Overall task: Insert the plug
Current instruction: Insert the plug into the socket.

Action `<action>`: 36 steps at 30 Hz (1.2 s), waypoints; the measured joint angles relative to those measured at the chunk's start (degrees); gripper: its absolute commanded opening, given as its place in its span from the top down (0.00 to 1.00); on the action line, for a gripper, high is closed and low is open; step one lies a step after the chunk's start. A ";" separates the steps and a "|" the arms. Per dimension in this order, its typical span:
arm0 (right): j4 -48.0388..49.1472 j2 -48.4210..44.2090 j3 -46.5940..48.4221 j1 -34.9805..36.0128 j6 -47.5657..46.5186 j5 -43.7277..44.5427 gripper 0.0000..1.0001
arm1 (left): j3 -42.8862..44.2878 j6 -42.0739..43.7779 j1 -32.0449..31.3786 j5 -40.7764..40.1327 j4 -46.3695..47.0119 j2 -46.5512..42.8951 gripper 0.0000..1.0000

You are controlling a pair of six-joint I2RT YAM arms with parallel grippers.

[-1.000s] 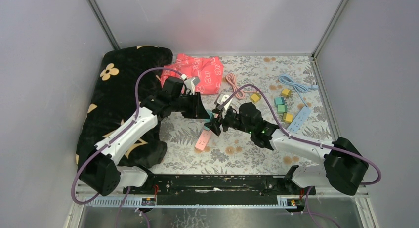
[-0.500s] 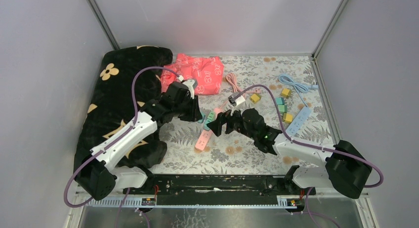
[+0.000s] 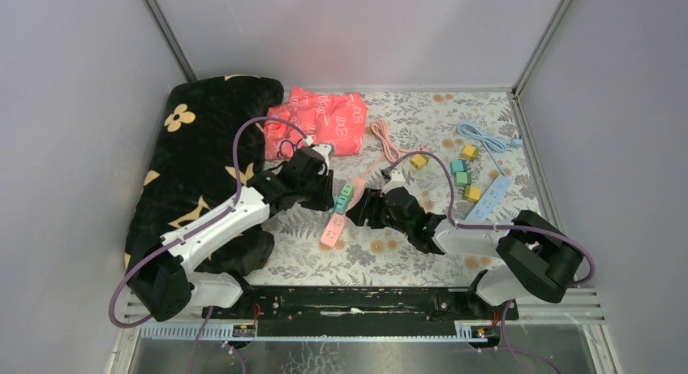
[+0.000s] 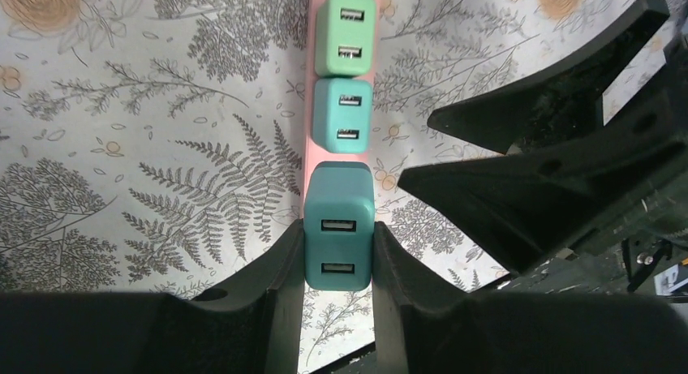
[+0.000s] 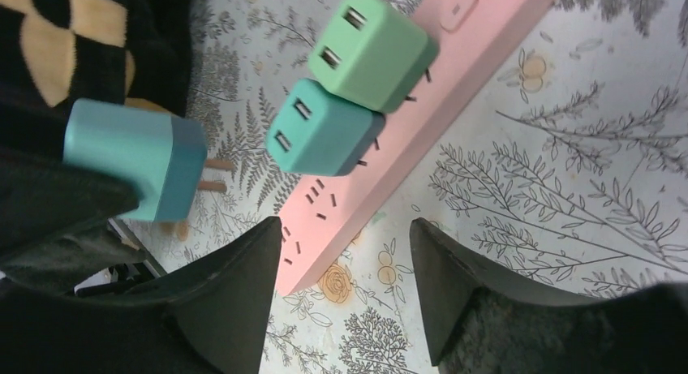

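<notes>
My left gripper (image 4: pixel 338 236) is shut on a teal plug (image 4: pixel 338 199), holding it by its sides over the pink power strip (image 4: pixel 306 122). In the right wrist view the held plug (image 5: pixel 134 167) shows two bare prongs, clear of the pink strip (image 5: pixel 454 74). A green plug (image 5: pixel 369 49) and a second teal plug (image 5: pixel 320 131) sit in the strip. My right gripper (image 5: pixel 345 264) is open, its fingers straddling the strip's near end; the left finger is above its edge and the right one is apart from it. From above, both grippers (image 3: pixel 324 197) (image 3: pixel 363 208) meet at the strip (image 3: pixel 334 225).
A black flowered blanket (image 3: pixel 191 147) fills the left side, and a red packet (image 3: pixel 324 118) lies behind the strip. A pink cable (image 3: pixel 388 143), a blue power strip (image 3: pixel 492 194), a blue cable (image 3: pixel 483 137) and several coloured plugs (image 3: pixel 462 175) lie to the right.
The left arm carried the teal plug down, over the pink strip. The right gripper dropped toward the strip's near end, widening and then narrowing its jaws.
</notes>
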 measured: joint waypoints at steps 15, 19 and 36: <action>8.55 12.37 -0.17 0.00 8.04 -4.22 0.45 | -11.74 -3.17 -1.16 -1.25 7.89 0.17 1.00; 10.23 13.64 -0.26 0.00 8.81 -4.55 0.45 | -12.37 -3.50 -1.22 -1.53 10.38 -0.42 1.00; 14.82 15.45 -2.16 0.00 9.99 -4.48 0.55 | -14.21 -4.52 -4.44 -5.31 14.86 -0.15 1.00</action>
